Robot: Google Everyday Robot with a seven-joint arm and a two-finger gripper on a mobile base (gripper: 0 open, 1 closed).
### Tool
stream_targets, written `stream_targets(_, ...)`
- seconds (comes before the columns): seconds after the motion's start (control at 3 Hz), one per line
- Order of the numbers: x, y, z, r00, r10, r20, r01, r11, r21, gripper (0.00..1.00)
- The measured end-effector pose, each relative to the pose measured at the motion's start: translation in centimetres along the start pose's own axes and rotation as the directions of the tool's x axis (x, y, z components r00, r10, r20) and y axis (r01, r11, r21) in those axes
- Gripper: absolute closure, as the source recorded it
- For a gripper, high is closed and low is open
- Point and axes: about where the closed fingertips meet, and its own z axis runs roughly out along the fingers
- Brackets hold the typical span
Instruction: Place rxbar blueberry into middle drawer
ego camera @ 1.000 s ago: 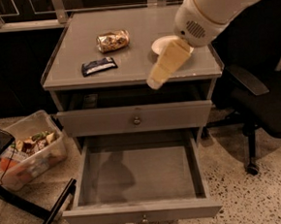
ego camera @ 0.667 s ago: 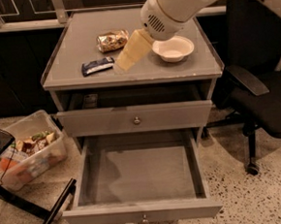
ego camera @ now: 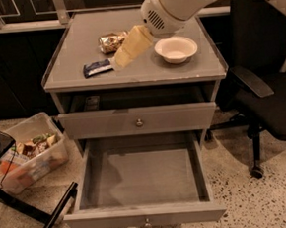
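The rxbar blueberry (ego camera: 98,67), a dark blue wrapper with a white patch, lies flat on the cabinet top (ego camera: 77,37) at the front left. My gripper (ego camera: 122,57) hangs well above the cabinet top on the white arm (ego camera: 174,7), its tan tip just right of the bar and apart from it. The middle drawer (ego camera: 145,216) is pulled out wide below, showing a plain grey floor with nothing in it.
A crumpled gold-brown packet (ego camera: 111,41) lies behind the bar. A white bowl (ego camera: 176,49) sits to the right on the top. The upper knobbed drawer front (ego camera: 137,121) is nearly shut. A plastic bin of snacks (ego camera: 25,157) stands left, an office chair (ego camera: 270,101) right.
My arm has swung left across the cabinet top, from in front of the bowl to beside the blue bar. The bar, packet, bowl and drawer have not moved.
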Motion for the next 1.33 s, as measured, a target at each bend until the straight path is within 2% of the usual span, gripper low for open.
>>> stream_targets(0.33, 0.1, -0.3, 0.0, 0.999, 0.039, 0.007, -0.039, 0.999, 0.023, 0.0)
stream_targets(0.67, 0.6, -1.4, 4.2, 0.994, 0.112, 0.016, -0.112, 0.9929, 0.039, 0.0)
stream_targets(1.0, 0.3, -2.4, 10.3, 0.982, 0.18, 0.05, -0.183, 0.9812, 0.063, 0.0)
stream_targets(1.33, -0.3, -3.5, 15.5, 0.968, 0.232, 0.096, -0.242, 0.9653, 0.099, 0.0)
